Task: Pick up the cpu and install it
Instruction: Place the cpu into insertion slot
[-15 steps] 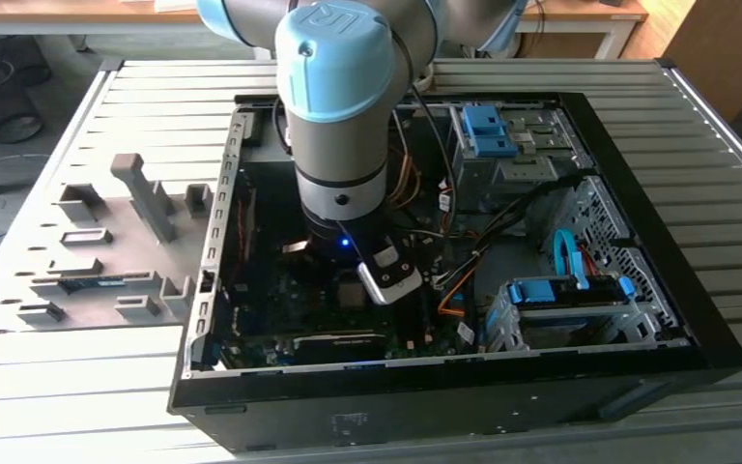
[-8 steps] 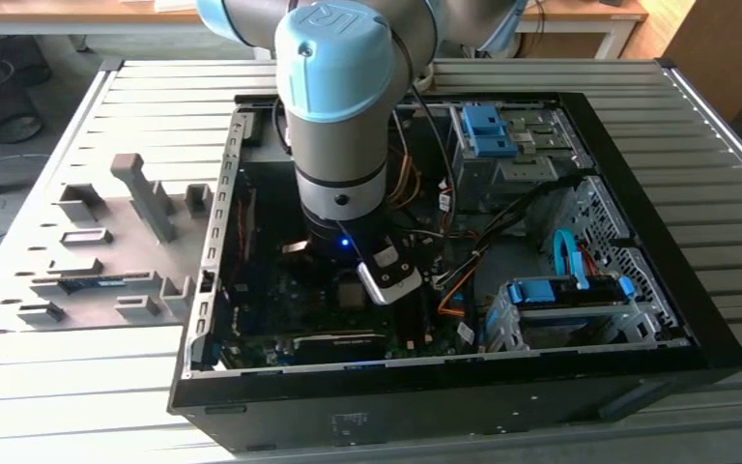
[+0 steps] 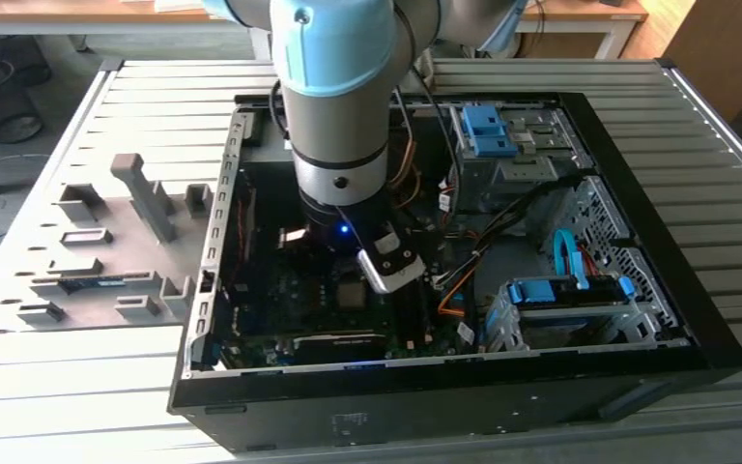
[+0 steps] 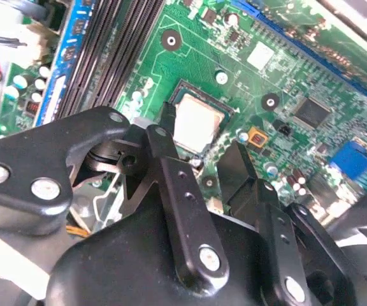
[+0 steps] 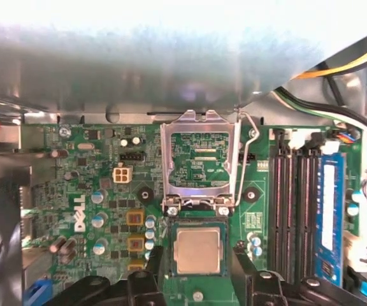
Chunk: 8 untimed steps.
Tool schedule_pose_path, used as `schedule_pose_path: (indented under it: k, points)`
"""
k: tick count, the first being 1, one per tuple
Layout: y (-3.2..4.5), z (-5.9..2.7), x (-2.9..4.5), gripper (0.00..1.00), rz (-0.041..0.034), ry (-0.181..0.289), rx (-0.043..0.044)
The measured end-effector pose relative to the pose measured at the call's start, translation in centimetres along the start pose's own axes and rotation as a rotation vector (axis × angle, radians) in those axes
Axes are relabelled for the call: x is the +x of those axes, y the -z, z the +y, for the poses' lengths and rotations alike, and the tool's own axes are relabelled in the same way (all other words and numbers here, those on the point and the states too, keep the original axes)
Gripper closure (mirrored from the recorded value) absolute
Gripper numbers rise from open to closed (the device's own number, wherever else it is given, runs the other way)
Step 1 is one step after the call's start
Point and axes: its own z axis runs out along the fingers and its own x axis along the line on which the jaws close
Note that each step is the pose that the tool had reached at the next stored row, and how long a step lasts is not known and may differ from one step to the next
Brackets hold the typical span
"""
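The cpu (image 5: 199, 250) lies uncovered between the spread fingers (image 5: 153, 264) of the tool (image 5: 197, 252). The flipped-open socket frame (image 5: 199, 162) stands just beside it; cables (image 3: 471, 253) crowd the exterior view's right.

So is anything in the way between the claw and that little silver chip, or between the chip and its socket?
Nothing visible. The cpu lies in its socket, the retention frame is swung up clear of it, and the gripper is open with a finger on either side.
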Motion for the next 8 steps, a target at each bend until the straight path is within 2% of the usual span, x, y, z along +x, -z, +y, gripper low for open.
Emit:
schedule_pose_path:
  k: [2, 3, 4, 6, 7, 8]
  points:
    - [0.24, 0.0, -0.12, 0.48, 0.0024, 0.0, 0.0003]
    - [0.29, 0.01, -0.24, 0.54, 0.0056, 0.0, 0.0002]
    - [0.29, 0.01, -0.4, 0.54, 0.011, 0.0, 0.0009]
    - [0.28, 0.01, -0.87, 0.66, 0.0257, 0.001, 0.0033]
    - [0.28, 0.02, -1.18, 0.66, 0.0352, 0.001, 0.0035]
    - [0.27, 0.02, -1.5, 0.72, 0.0451, 0.001, 0.0035]
